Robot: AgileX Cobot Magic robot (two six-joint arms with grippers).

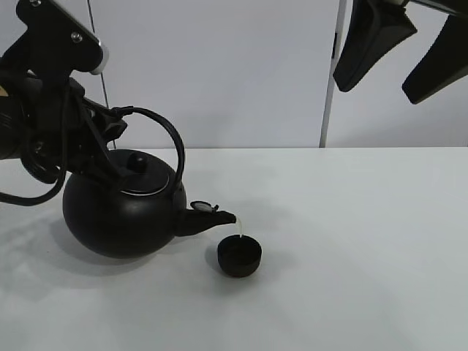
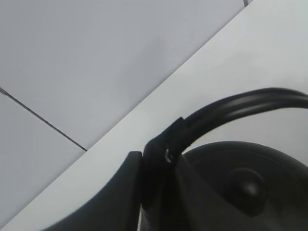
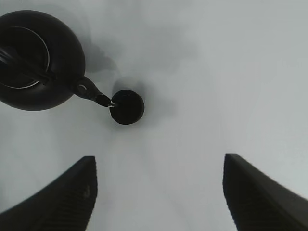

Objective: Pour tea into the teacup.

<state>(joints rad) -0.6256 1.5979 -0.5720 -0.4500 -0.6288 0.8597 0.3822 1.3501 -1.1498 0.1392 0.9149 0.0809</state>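
A big round black kettle [image 1: 117, 212] with an arched handle [image 1: 164, 131] is tilted, spout toward the small matte black teacup [image 1: 239, 256]. A thin whitish stream of tea [image 1: 240, 229] falls from the spout tip into the cup. My left gripper [image 1: 110, 131] is shut on the kettle's handle at its left end; the left wrist view shows the handle [image 2: 240, 108] and the lid knob [image 2: 248, 185]. My right gripper [image 1: 398, 51] is open and empty, high at the top right. Its wrist view shows the kettle [image 3: 38, 60] and the teacup [image 3: 127, 107] from above.
The white table [image 1: 365, 256] carries only the kettle and the cup. A pale wall with vertical panel seams [image 1: 325, 73] stands behind the table's far edge.
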